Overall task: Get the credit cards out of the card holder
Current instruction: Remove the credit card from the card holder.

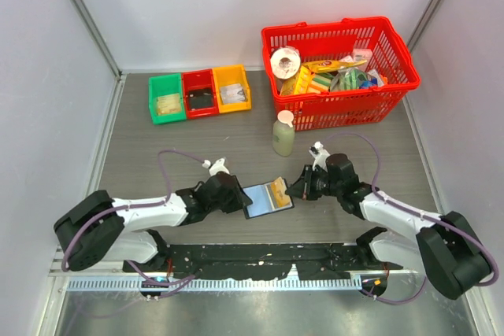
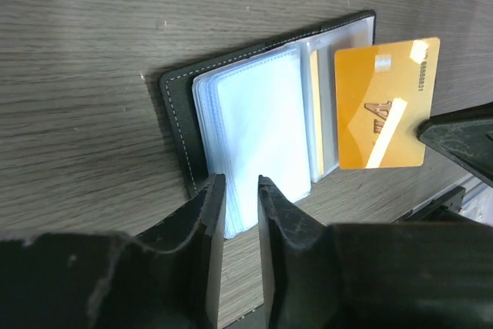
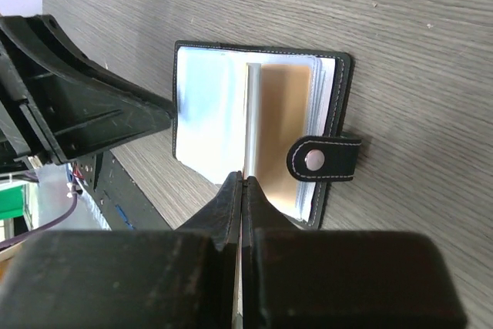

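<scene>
- One card (image 1: 279, 188) is fully out of the open holder (image 1: 260, 201), which lies flat on the table (image 1: 157, 139) between left gripper (image 1: 245, 198) and right gripper (image 1: 294, 188); the step in hand, I judge, is holding the card up over the holder, and next comes left gripper's rise toward the card
- Left wrist: left gripper stands a crack open around the sleeves' (image 2: 258, 129) lower edge
- Right wrist: right gripper is clamped tight on the card's edge

Stretching both arms low and inward, holding the left gripper (image 1: 241, 197) narrowly parted and the right gripper (image 1: 294, 188) pinched tight.
</scene>
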`<action>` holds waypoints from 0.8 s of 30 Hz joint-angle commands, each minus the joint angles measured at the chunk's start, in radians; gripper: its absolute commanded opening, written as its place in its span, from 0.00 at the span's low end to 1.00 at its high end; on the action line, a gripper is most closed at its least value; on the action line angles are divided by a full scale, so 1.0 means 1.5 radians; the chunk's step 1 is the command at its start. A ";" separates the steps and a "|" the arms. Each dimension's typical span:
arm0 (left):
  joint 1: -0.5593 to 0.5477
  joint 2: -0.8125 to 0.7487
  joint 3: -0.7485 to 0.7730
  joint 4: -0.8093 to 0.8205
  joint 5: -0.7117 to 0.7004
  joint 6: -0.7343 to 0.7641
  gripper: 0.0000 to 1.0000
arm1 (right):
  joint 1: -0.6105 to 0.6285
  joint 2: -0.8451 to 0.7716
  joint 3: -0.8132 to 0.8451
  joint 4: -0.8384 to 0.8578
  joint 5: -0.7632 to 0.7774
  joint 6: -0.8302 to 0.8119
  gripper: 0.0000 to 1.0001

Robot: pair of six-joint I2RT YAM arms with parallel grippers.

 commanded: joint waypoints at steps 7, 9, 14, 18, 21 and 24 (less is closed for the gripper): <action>0.097 -0.097 0.071 -0.035 0.142 0.222 0.73 | -0.002 -0.122 0.093 -0.160 -0.032 -0.072 0.01; 0.123 -0.091 0.091 -0.034 0.210 0.273 0.82 | -0.002 -0.137 0.109 -0.171 -0.057 -0.080 0.01; 0.147 -0.072 0.163 -0.043 0.359 0.383 0.94 | -0.002 -0.166 0.137 -0.168 -0.134 -0.091 0.01; 0.148 -0.059 0.208 -0.058 0.460 0.449 0.94 | -0.002 -0.189 0.154 -0.162 -0.185 -0.109 0.01; 0.149 -0.048 0.238 -0.073 0.507 0.484 0.93 | -0.003 -0.199 0.166 -0.157 -0.215 -0.119 0.01; 0.150 -0.045 0.259 -0.074 0.550 0.500 0.90 | -0.002 -0.213 0.173 -0.150 -0.237 -0.122 0.01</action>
